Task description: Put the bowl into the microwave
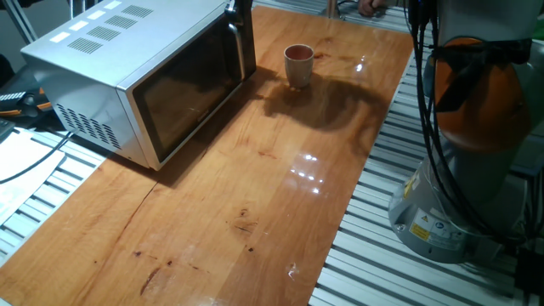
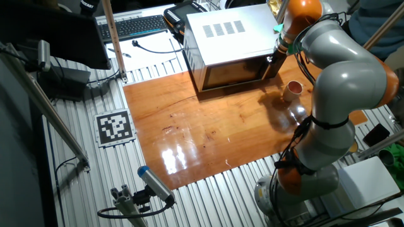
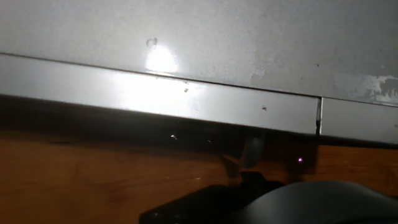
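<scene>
The microwave (image 1: 136,76) stands at the table's far left with its dark glass door shut. My gripper (image 1: 240,21) hangs at the door's handle end, right against the vertical bar handle (image 1: 245,47); whether its fingers are around the handle does not show. The bowl (image 1: 298,64), cream outside and reddish-brown inside, stands upright on the wood just right of the microwave's front corner, apart from the gripper. In the other fixed view the gripper (image 2: 276,58) sits at the microwave's (image 2: 230,38) right corner, with the bowl (image 2: 294,90) beside it. The upper part of the hand view is filled by the microwave's silver surface (image 3: 186,43), seen close.
The wooden table (image 1: 255,195) stretches toward the near edge. The robot's base (image 1: 463,170) and cables stand to the right on the slatted metal frame. A keyboard (image 2: 136,26) and cables lie to the left of the microwave. A tag marker (image 2: 114,127) lies left of the table.
</scene>
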`<state>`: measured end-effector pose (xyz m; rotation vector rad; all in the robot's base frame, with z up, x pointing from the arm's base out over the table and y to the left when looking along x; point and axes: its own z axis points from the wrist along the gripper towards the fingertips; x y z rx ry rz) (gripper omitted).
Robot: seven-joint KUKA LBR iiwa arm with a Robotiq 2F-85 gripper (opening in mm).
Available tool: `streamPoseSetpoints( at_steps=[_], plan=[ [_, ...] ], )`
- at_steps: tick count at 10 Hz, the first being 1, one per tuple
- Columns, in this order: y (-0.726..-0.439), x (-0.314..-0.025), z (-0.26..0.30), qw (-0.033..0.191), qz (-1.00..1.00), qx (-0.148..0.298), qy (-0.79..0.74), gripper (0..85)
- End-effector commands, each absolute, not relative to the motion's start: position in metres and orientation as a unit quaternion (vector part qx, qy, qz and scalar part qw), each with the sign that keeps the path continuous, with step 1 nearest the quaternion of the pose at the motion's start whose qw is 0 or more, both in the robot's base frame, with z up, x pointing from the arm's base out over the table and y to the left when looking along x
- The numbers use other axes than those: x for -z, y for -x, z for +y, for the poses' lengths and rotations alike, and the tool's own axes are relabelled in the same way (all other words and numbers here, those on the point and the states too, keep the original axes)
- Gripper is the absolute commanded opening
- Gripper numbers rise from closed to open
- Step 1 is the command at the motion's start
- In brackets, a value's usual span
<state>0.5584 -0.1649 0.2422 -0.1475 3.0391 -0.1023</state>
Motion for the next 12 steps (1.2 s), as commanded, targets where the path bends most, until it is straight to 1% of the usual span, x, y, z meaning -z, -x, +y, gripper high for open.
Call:
streamPoseSetpoints(
  at_steps=[1,3,4,5,6,8,12],
  plan=[
    [-0.561,-0.243,-0.164,0.048,0.997,0.033,0.043,0.0],
    [-0.567,-0.250,-0.163,0.041,0.997,0.037,0.045,0.0],
    [-0.568,-0.252,-0.163,0.039,0.998,0.038,0.042,17.0],
    [-0.569,-0.252,-0.162,0.040,0.998,0.041,0.039,17.0],
    [-0.569,-0.251,-0.163,0.040,0.998,0.040,0.036,34.0],
    [-0.571,-0.249,-0.163,0.047,0.998,0.041,0.032,34.0],
    [-0.577,-0.242,-0.163,0.050,0.998,0.036,0.033,34.0]
  ],
)
